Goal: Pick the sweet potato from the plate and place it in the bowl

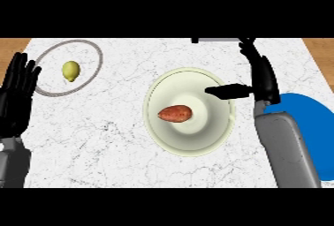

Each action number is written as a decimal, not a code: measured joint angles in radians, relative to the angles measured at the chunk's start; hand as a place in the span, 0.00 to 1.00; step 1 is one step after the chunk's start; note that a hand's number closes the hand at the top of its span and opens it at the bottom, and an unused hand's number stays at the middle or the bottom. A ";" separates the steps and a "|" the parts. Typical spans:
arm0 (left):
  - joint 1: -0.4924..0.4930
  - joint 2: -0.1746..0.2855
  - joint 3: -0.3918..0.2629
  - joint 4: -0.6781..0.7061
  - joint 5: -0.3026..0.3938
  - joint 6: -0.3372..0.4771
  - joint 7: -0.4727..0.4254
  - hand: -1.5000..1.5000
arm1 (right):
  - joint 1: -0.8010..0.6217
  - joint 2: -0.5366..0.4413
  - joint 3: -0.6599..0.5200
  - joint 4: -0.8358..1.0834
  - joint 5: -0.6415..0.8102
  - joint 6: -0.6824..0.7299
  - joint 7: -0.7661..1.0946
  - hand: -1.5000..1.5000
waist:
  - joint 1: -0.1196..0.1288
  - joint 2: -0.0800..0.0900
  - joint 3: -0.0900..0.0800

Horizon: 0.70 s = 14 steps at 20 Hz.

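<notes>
An orange-brown sweet potato [175,113] lies in the middle of a pale cream bowl [161,88] at the counter's centre. My right hand [263,79] hovers over the bowl's right rim, fingers straight and pointing away, thumb stretched left over the bowl, holding nothing. It sits up and to the right of the sweet potato, apart from it. A blue plate [306,114] shows at the right edge, partly hidden behind my right forearm. My left hand [16,95] rests open at the left edge, fingers up.
At the back left sits a marbled plate with a grey rim [91,46] holding a yellow lemon [70,70]. The white marble counter [111,141] ends in wood at both far corners. A small grey object [215,40] lies at the back edge.
</notes>
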 measured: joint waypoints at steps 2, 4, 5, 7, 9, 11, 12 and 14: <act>-0.005 0.006 0.005 0.003 0.004 -0.002 0.008 0.50 | 0.026 -0.036 -0.063 -0.007 -0.050 0.008 -0.033 0.00 | -0.004 0.000 0.000; -0.003 0.007 0.008 0.004 0.003 -0.002 0.005 0.50 | 0.051 -0.079 -0.128 -0.012 -0.111 0.036 -0.062 0.00 | -0.006 0.000 0.000; -0.011 0.012 0.010 0.000 0.005 -0.003 0.014 0.50 | 0.055 -0.104 -0.165 0.002 -0.145 0.054 -0.085 0.00 | -0.006 0.000 0.000; -0.012 0.024 0.020 0.007 0.010 -0.012 0.010 0.50 | 0.078 -0.154 -0.223 -0.004 -0.207 0.102 -0.114 0.00 | -0.007 -0.001 0.000; -0.015 0.023 0.019 0.006 0.010 -0.012 0.015 0.50 | 0.100 -0.200 -0.282 0.029 -0.265 0.149 -0.172 0.00 | -0.006 0.000 0.000; -0.020 0.025 0.021 0.021 0.008 -0.014 0.006 0.50 | 0.116 -0.238 -0.331 0.068 -0.314 0.190 -0.220 0.00 | -0.005 0.000 0.000; -0.016 0.025 0.022 0.020 0.012 -0.019 0.002 0.50 | 0.118 -0.261 -0.357 0.097 -0.337 0.214 -0.247 0.00 | -0.004 0.000 0.000; -0.014 0.018 0.018 0.017 0.010 -0.016 0.003 0.50 | 0.135 -0.308 -0.399 0.142 -0.382 0.273 -0.299 0.00 | -0.003 0.000 0.000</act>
